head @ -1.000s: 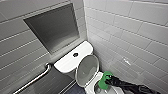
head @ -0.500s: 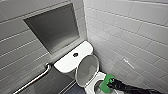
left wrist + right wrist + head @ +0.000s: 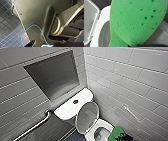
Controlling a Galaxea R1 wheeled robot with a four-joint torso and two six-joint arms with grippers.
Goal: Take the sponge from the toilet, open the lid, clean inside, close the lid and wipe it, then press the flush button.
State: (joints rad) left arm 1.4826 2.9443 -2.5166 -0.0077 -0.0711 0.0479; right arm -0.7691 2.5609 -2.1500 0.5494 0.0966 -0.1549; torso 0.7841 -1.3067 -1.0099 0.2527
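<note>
Blue cable [image 3: 41, 32] beside dark tiled floor [image 3: 7, 25]

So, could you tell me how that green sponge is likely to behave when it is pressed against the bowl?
The sponge looks porous, with open pits, so it is probably light and soft, likely squashing rather than staying stiff. Its outline bulges and curves, which suggests it bends easily. Against the glossy toilet rim it may slide readily.

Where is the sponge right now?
Head view, lower right: the sponge is at the right edge of the toilet bowl's rim, right of the raised lid.
</note>
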